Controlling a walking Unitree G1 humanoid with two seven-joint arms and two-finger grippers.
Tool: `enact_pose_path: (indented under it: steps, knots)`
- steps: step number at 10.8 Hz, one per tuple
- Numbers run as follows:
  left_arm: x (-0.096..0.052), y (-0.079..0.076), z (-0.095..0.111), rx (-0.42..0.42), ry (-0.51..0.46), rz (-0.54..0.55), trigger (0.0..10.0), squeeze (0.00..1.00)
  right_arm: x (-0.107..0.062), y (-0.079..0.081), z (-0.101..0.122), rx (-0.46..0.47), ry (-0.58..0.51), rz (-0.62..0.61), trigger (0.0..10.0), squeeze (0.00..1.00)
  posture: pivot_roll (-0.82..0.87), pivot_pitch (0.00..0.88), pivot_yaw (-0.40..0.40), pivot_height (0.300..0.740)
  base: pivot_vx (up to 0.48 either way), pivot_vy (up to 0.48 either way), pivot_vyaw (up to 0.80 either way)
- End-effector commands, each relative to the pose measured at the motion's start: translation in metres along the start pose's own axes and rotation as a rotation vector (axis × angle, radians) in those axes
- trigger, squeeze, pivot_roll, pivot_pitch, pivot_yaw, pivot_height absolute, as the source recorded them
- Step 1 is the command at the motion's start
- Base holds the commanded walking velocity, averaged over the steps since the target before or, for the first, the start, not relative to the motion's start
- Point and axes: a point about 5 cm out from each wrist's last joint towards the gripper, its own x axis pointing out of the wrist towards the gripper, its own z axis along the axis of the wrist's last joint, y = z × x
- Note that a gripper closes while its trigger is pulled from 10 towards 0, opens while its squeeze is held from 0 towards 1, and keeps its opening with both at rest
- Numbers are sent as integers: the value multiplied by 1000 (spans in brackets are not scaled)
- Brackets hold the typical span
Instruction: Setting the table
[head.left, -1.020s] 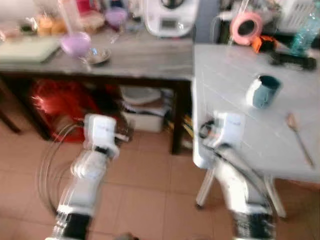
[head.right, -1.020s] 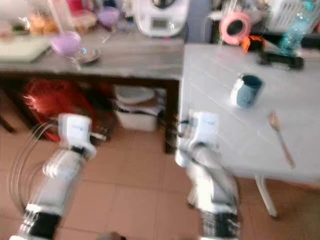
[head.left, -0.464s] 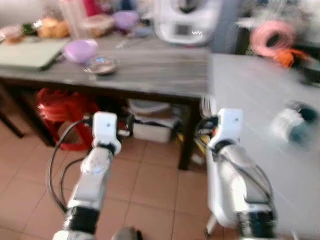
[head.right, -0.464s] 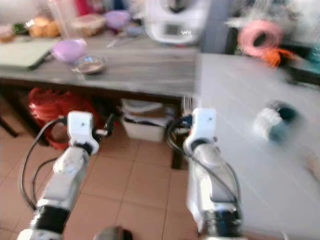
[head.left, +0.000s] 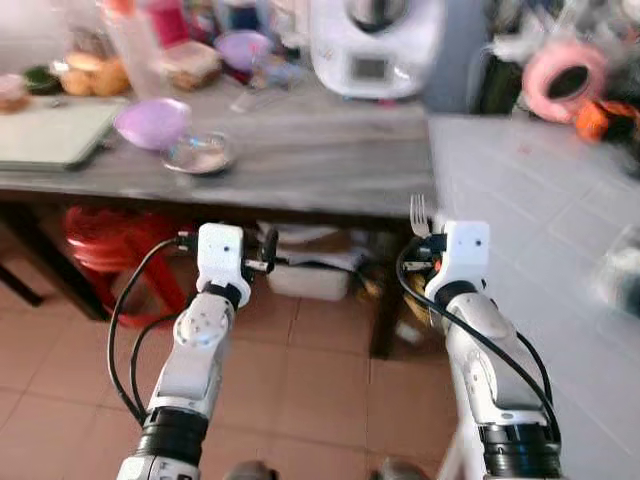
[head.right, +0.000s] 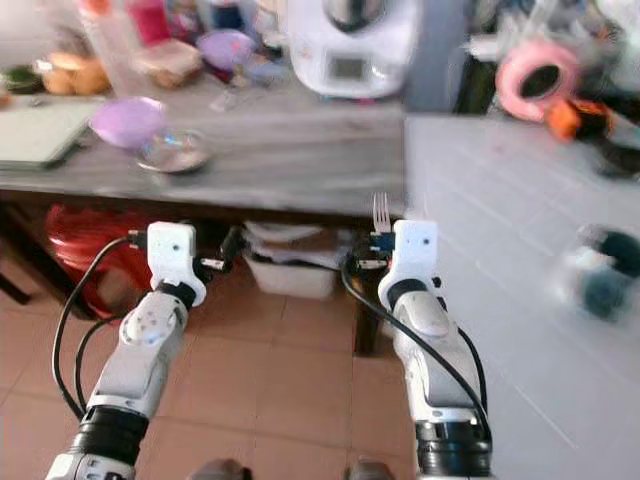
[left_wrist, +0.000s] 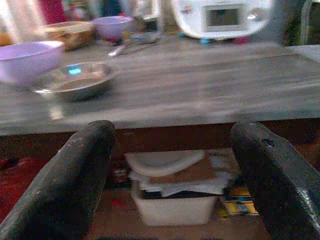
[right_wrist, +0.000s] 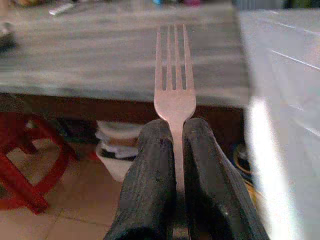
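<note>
Between R fingers (right_wrist: 150, 185) — fork (right_wrist: 174, 85), pinched.

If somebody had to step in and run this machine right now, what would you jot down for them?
Right gripper: shut on a fork, prongs pointing up, held out in front of the wooden table.
Left gripper: open, holding nothing, raised beside the right one and facing that table.
The white table stands on the robot's right. A blurred dark mug sits on it.
On the wooden table: a purple bowl, a metal bowl and a white kitchen machine.
Done: fork picked up.
Left: probably carry the fork to the wooden table and lay it down there.
</note>
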Motion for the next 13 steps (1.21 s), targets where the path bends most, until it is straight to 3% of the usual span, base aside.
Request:
enact_pose_path:
  steps: [1,10,13]
  knots:
    - [-1,9,0,14,0,27,10000,0,2,10,6,2,-23,32,10000,0,-54,0,37,740,251,409,0]
    - [0,2,4,57,-35,1,10000,0,3,10,5,3,-25,28,10000,0,-57,0,39,740,317,354,0]
    - [-3,-5,3,54,-48,-24,10000,0,2,8,3,19,-25,11,10000,0,-57,0,28,740,470,0,0]
